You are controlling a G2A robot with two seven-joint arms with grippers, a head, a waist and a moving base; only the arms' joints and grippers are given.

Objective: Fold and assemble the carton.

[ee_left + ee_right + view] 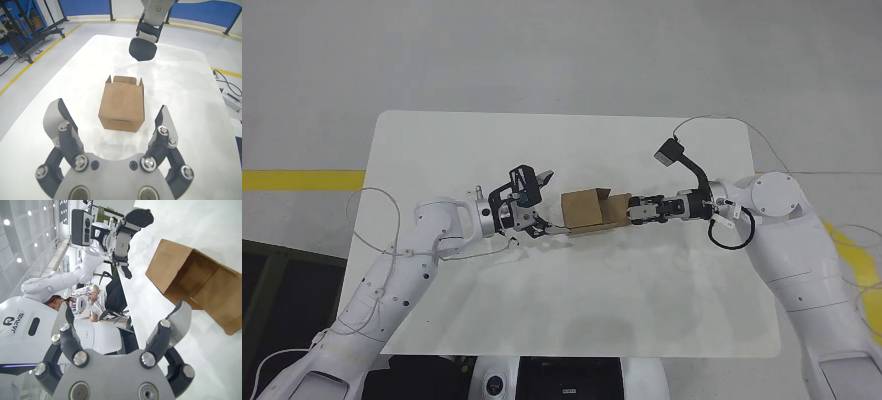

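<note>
A brown carton [587,210] lies on its side in the middle of the white table [542,310], one end unfolded. In the left wrist view the carton [122,102] shows a closed near end, and small flaps stick out at its far end. My left gripper [112,103] stands open just short of that near end, touching nothing. In the top view the left gripper [540,222] is at one end of the carton and my right gripper [637,212] at the other. The right gripper [123,309] is open, close to the carton [189,281] beside a flap that lies flat.
A cable [226,83] and a grey power block [232,98] lie off the table's edge on the right arm's side. Bare table surface surrounds the carton, widest toward the front edge [572,345].
</note>
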